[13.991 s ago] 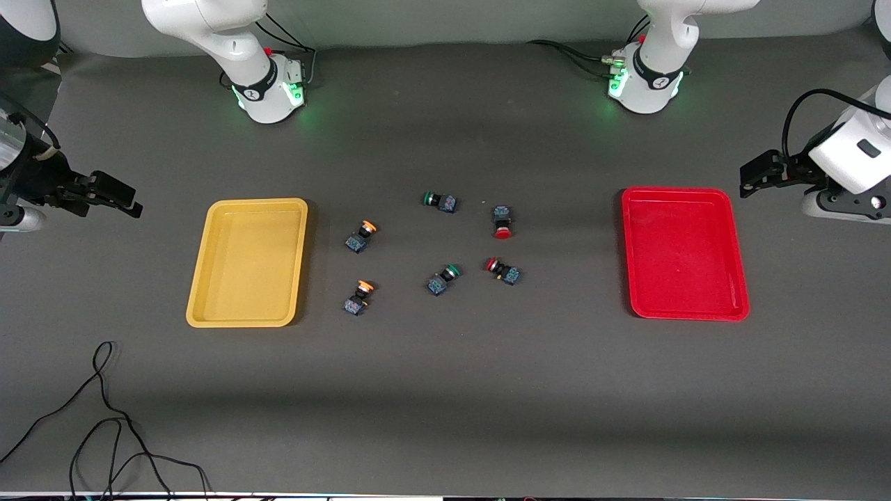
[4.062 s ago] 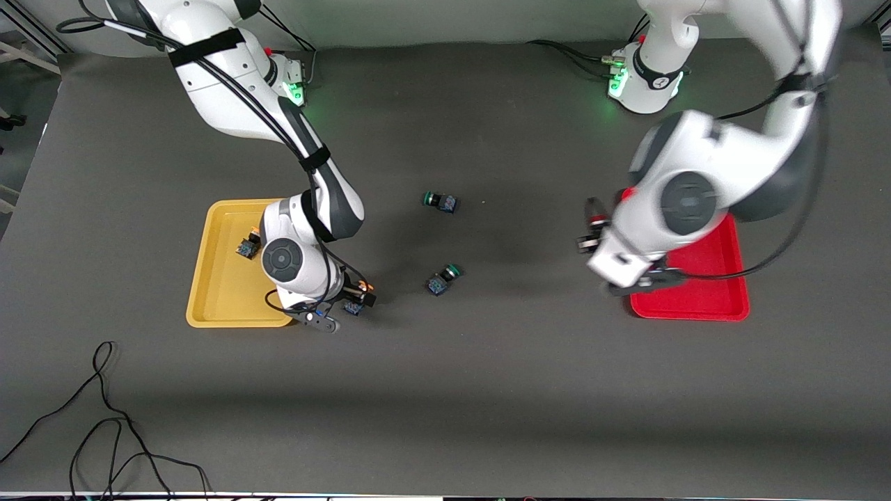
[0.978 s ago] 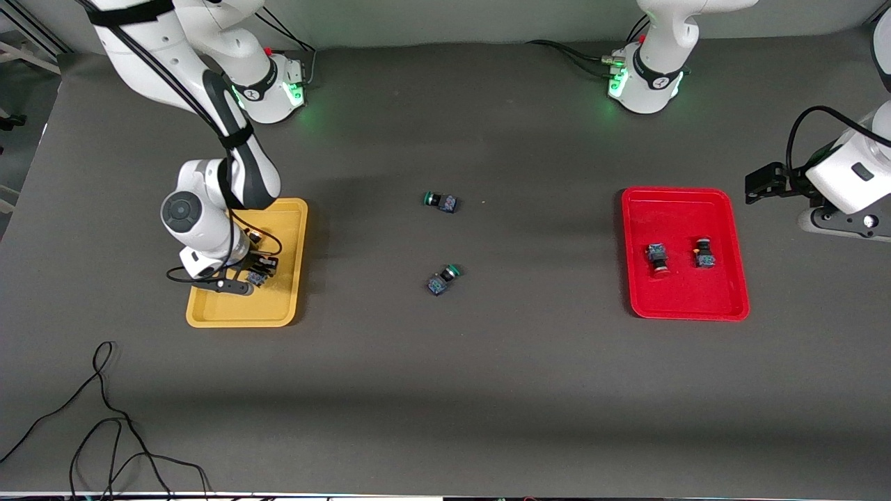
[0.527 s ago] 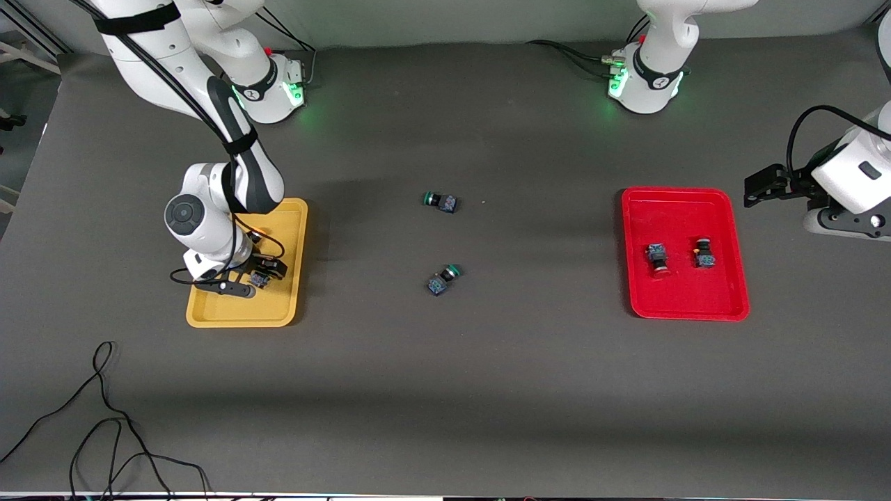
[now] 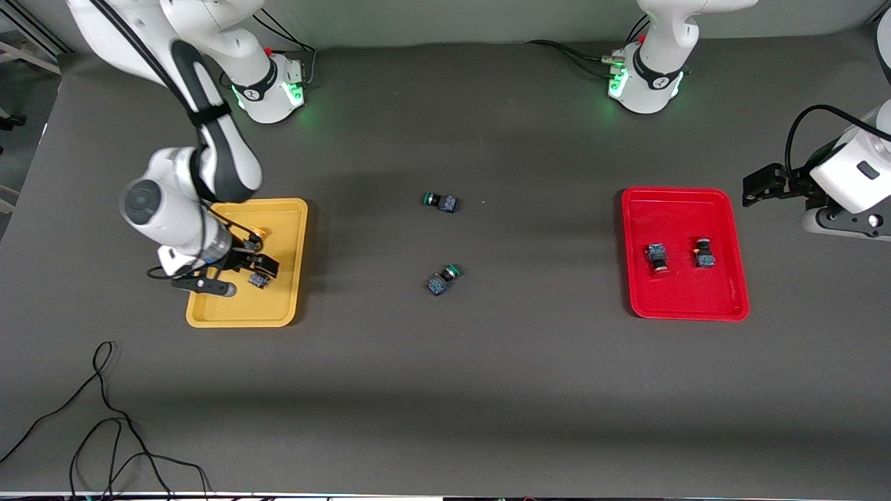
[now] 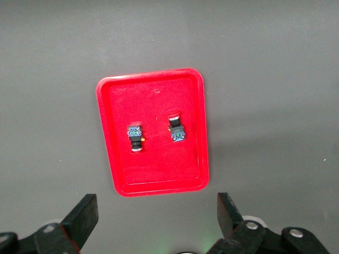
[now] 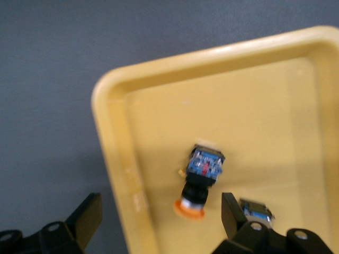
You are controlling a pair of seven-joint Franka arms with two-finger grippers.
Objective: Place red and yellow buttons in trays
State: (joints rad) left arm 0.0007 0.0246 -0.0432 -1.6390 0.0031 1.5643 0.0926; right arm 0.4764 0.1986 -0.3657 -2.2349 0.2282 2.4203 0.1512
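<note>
Two yellow buttons lie in the yellow tray: one beside my right gripper's fingers, the other farther from the front camera. My right gripper hangs open over the tray. In the right wrist view a button lies free ahead of the open right gripper, and the second is half hidden by a finger. Two red buttons lie in the red tray. My left gripper waits open beside that tray, which shows in its wrist view.
Two green-capped switches lie mid-table, one farther from the front camera than the other. A loose black cable curls on the table near the front camera, toward the right arm's end.
My right gripper has opened and let the yellow button drop into the yellow tray, then drawn up and toward the right arm's end. The left arm has stayed put.
</note>
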